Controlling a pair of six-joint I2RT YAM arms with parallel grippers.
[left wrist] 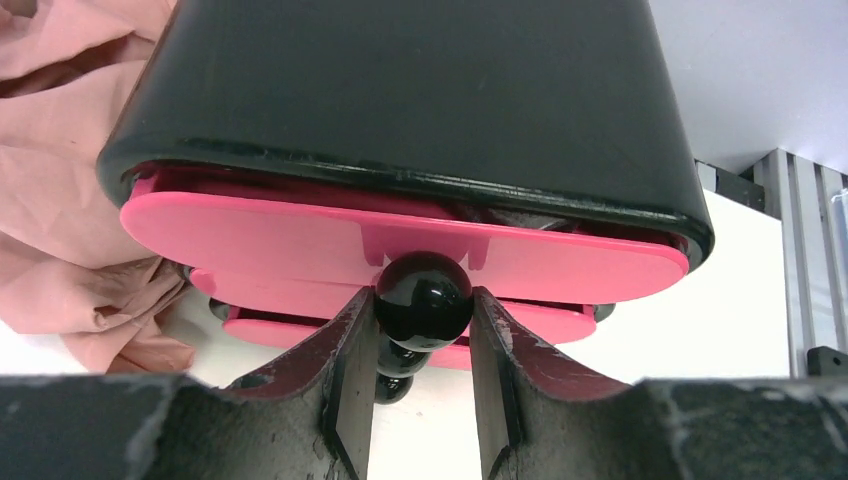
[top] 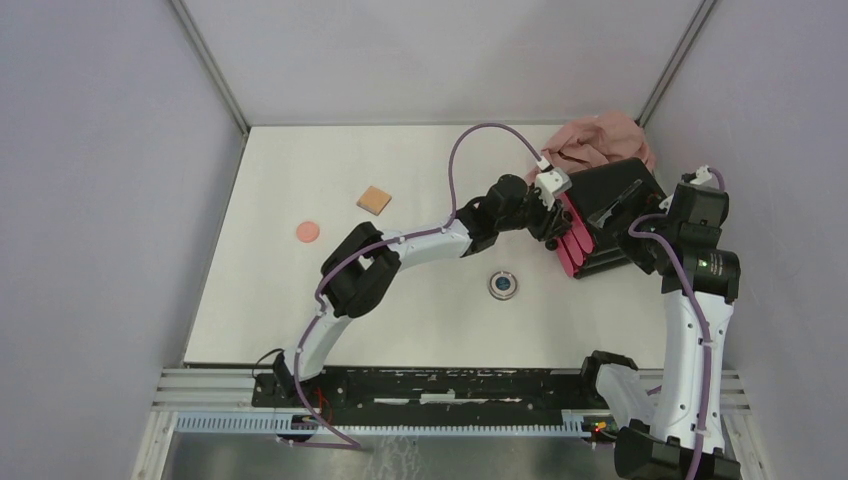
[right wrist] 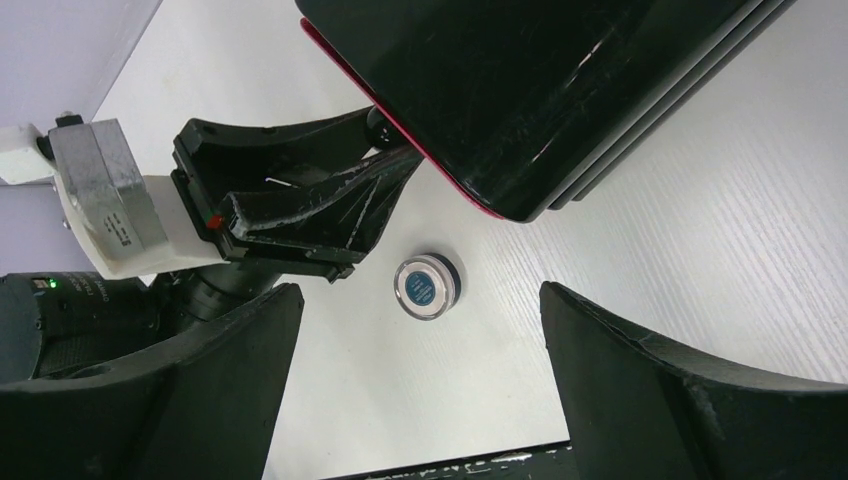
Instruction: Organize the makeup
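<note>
My left gripper (left wrist: 422,310) is narrowed to a small gap and has hold of a black knob (left wrist: 424,290). One finger (left wrist: 350,350) presses on each side of the round knob. The knob sits on a magenta drawer front (left wrist: 300,235), the uppermost one in the left wrist view. More knobs show just under it. The drawers belong to a black box (top: 620,190) at the far right of the table (top: 300,300). A pinkish cloth (top: 600,140) lies bunched behind the box, in the far right corner.

My right gripper (right wrist: 417,300) hangs above the box's left edge with its fingers spread wide. It holds nothing and touches nothing (the right wrist camera looks down at a slant between the two fingers).

The makeup I can see lies loose on the white table, all of it outside the box. The round silver compact (top: 503,285) sits a little right of the table's middle. It is just on the near side of the left gripper and close to the box's near left corner. From the right wrist camera its lid shows a dark blue centre. The tan square pad (top: 374,199) lies well to the left of the box, toward the far side. The round salmon puff (top: 308,232) lies left of the pad and a little nearer, apart from it.
</note>
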